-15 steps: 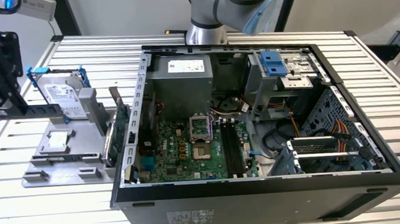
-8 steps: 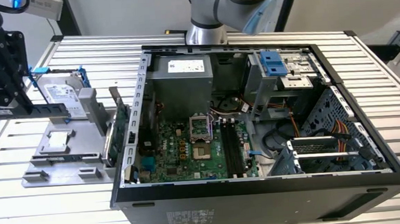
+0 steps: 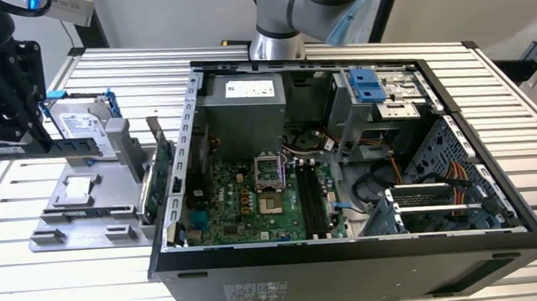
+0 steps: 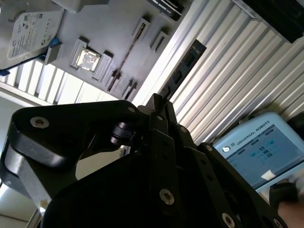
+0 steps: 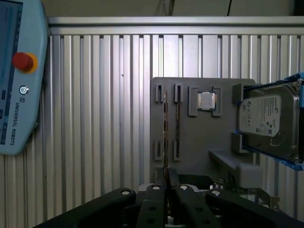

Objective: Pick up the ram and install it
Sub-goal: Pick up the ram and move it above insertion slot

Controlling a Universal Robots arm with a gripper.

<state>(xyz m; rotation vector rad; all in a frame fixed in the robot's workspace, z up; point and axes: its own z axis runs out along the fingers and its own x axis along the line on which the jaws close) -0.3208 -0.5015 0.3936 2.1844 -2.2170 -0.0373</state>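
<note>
**A:** Start closest to the wrist. What is the gripper (image 4: 160, 107) doing?

**B:** Its black fingers (image 5: 183, 190) are closed tight on the ram (image 4: 183, 69). They pinch the stick near its middle, and the rest juts out free with its row of dark chips showing. In the first wrist view the stick is edge-on, a thin line running away from the fingers.

**A:** Where is the stick, then?

**B:** In the air, touching nothing else. In the exterior view it lies level at the exterior view's left, above the grey fixture plate (image 3: 96, 220) and apart from it.

**A:** And what is on the plate beneath it?

**B:** A square processor chip (image 5: 205, 100) lies flat in its recess. Just beside that, the silver hard drive (image 5: 266, 118) sits in a blue frame. Narrow slots (image 5: 177, 118) run along the plate.

**A:** Further out?

**B:** The ribbed aluminium worktop (image 3: 72, 288) carries the plate and the computer case. A pale blue teach pendant (image 5: 19, 95) with a red button is held up off it, well apart from the plate. A green expansion card (image 3: 164, 174) stands on edge between the plate and the open computer case (image 3: 350, 264).

**A:** And inside the case?

**B:** The motherboard (image 3: 243, 201) faces up, with long black memory slots (image 3: 311, 200) beside the processor socket. The arm's base (image 3: 276, 41) rises behind the case.
</note>
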